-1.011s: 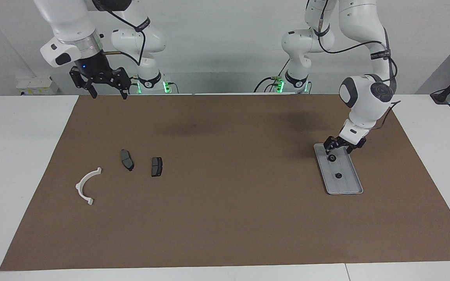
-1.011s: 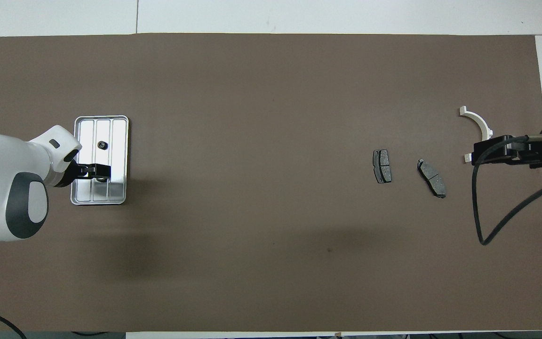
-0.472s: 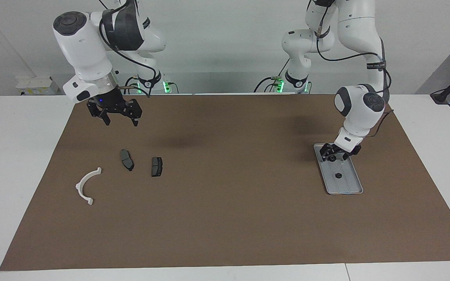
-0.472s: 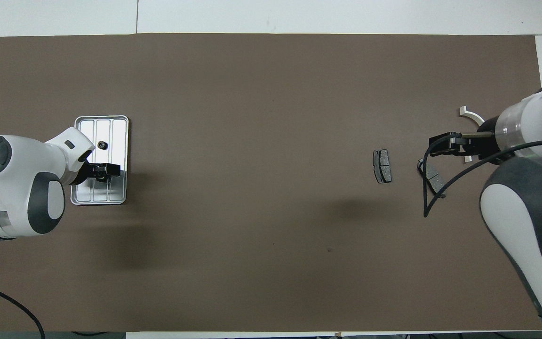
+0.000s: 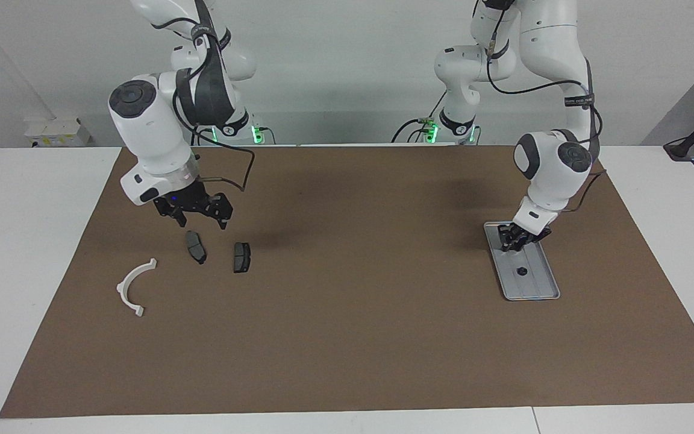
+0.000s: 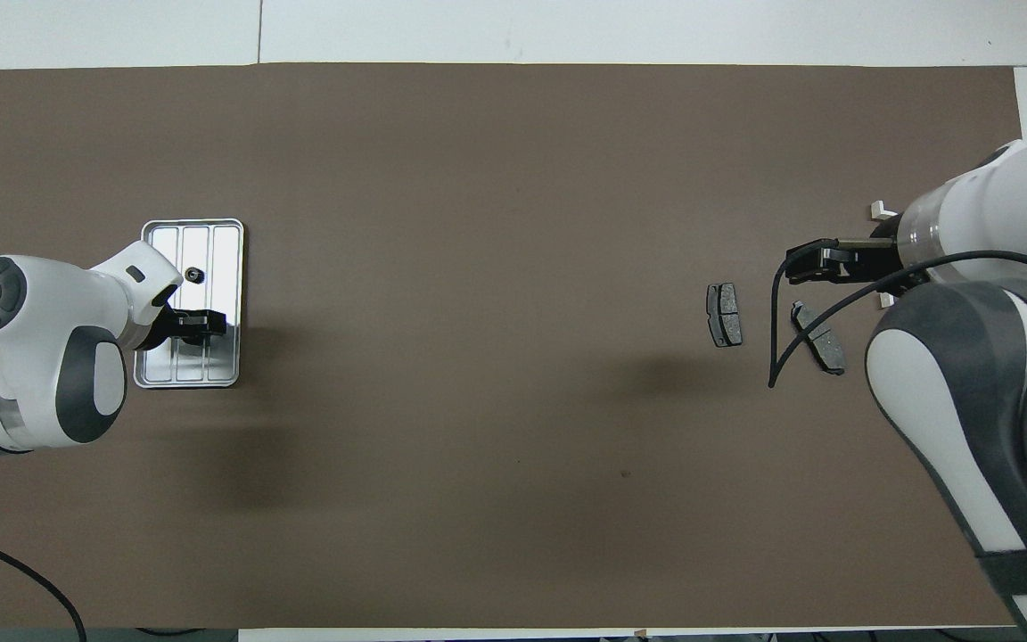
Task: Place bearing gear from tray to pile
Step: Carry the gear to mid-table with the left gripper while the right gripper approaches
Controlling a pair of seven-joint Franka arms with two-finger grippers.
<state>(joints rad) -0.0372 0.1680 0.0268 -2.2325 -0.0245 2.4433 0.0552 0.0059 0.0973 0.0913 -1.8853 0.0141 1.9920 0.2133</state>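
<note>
The silver tray lies toward the left arm's end of the table. My left gripper is down in the tray's end nearer the robots, its fingers drawn together on a small dark bearing gear. A second bearing gear lies loose farther along the tray. The pile lies toward the right arm's end: a white half-ring bracket and two dark brake pads. My right gripper hangs open and empty high above the pads.
A brown mat covers most of the white table. A black cable loops from the right arm over the pads. In the overhead view the right arm hides most of the bracket, with both tips showing.
The right arm swung down from near its base to hang over the brake pads. The left gripper settled into the tray and its fingers closed around the nearer gear.
</note>
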